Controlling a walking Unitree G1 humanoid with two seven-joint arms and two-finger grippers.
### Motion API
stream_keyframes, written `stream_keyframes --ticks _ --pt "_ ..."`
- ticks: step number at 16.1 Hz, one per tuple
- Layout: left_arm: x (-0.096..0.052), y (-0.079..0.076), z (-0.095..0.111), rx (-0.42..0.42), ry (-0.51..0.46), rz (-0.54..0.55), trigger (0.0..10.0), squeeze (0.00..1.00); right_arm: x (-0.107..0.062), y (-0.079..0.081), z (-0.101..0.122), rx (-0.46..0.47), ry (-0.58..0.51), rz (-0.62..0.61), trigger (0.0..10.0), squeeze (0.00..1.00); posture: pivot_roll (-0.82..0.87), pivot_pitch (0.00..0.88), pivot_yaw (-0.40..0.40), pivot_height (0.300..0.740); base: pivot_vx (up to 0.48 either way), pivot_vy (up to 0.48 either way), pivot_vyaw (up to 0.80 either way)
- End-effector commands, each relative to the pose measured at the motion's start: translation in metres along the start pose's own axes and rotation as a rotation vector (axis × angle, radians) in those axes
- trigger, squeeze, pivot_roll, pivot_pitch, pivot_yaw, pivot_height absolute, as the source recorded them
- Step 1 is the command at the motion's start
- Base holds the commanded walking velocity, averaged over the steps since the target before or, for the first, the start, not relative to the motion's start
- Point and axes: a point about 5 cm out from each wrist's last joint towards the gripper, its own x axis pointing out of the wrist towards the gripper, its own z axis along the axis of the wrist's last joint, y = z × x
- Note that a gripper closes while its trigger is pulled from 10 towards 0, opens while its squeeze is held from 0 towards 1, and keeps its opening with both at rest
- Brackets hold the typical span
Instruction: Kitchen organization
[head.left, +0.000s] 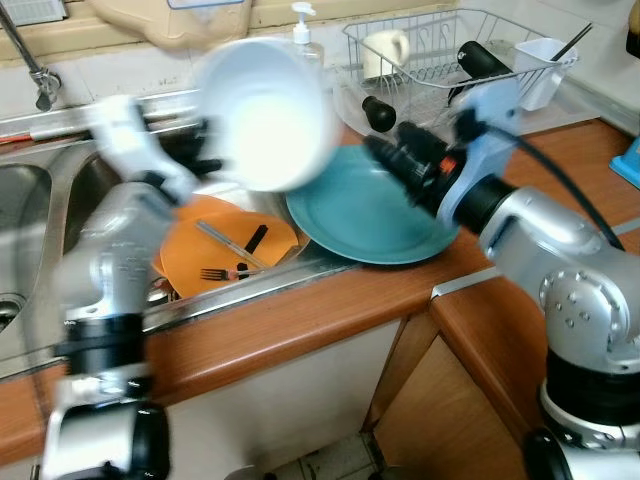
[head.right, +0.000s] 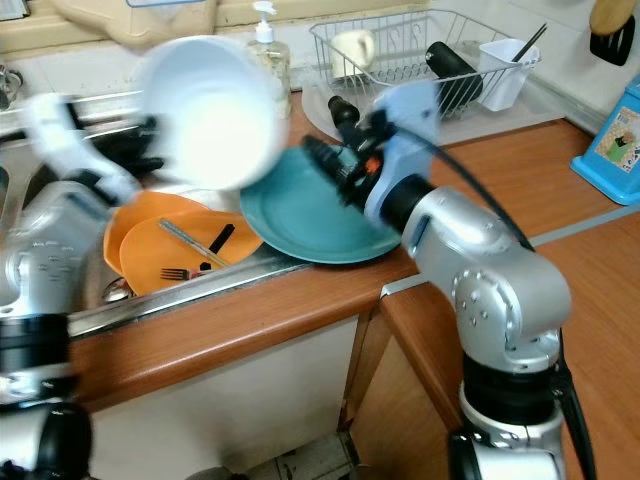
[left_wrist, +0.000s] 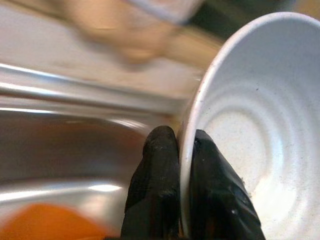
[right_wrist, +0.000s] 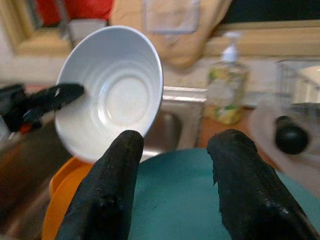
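The left gripper (left_wrist: 185, 150) pinches the white bowl's (head.left: 265, 115) rim, lifting it above the sink (head.left: 30, 200). The right gripper (right_wrist: 175, 145) hovers open beside the sink. Next, probably carry the bowl to the rack (head.left: 440, 45).

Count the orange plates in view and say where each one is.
2. The orange plates lie stacked in the sink, one atop the other, beside the teal plate, with a fork on top. More may be hidden beneath.

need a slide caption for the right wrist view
Right claw open above the teal plate, facing the white bowl that the left claw grips by its rim.
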Motion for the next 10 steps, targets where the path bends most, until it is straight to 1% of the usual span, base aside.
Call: stream_keyframes --ticks 1,2,3,4,5,6,8,10 --pt "-0.001 0.012 0.003 0.062 -0.006 0.069 0.0 0.00 -0.001 0.010 -0.003 -0.026 0.021 0.057 10.0 1.00 -0.14 0.000 0.053 0.740 0.000 0.000 0.00" --pt "-0.003 0.025 0.000 0.169 0.038 0.130 0.0 0.00 -0.002 0.014 -0.009 -0.060 0.059 0.087 10.0 1.00 -0.14 0.000 0.052 0.740 0.000 0.000 0.00" --pt "-0.003 0.029 -0.003 0.222 0.062 0.147 0.0 0.00 -0.003 0.016 -0.011 -0.075 0.076 0.100 10.0 1.00 -0.14 0.000 0.053 0.740 0.000 0.000 0.00" --pt "-0.004 0.032 -0.005 0.255 0.076 0.158 0.0 0.00 -0.004 0.017 -0.012 -0.085 0.086 0.109 10.0 1.00 -0.14 0.000 0.053 0.740 0.000 0.000 0.00" --pt "-0.004 0.039 -0.016 0.352 0.130 0.185 0.0 0.00 -0.006 0.021 -0.017 -0.118 0.115 0.147 10.0 1.00 -0.15 0.000 0.051 0.740 0.000 0.000 0.00" --pt "-0.004 0.043 -0.026 0.412 0.182 0.199 0.0 0.00 -0.008 0.024 -0.021 -0.140 0.146 0.181 10.0 1.00 -0.15 0.000 0.049 0.740 0.000 0.000 0.00" --pt "-0.004 0.042 -0.041 0.498 0.258 0.179 0.0 0.00 -0.012 0.027 -0.030 -0.168 0.200 0.221 10.0 1.00 -0.14 0.000 0.042 0.740 0.000 0.000 0.00" --pt "-0.004 0.040 -0.052 0.513 0.299 0.168 0.0 0.00 -0.013 0.027 -0.037 -0.187 0.234 0.231 10.0 1.00 -0.14 0.000 0.041 0.740 0.000 0.000 0.00"
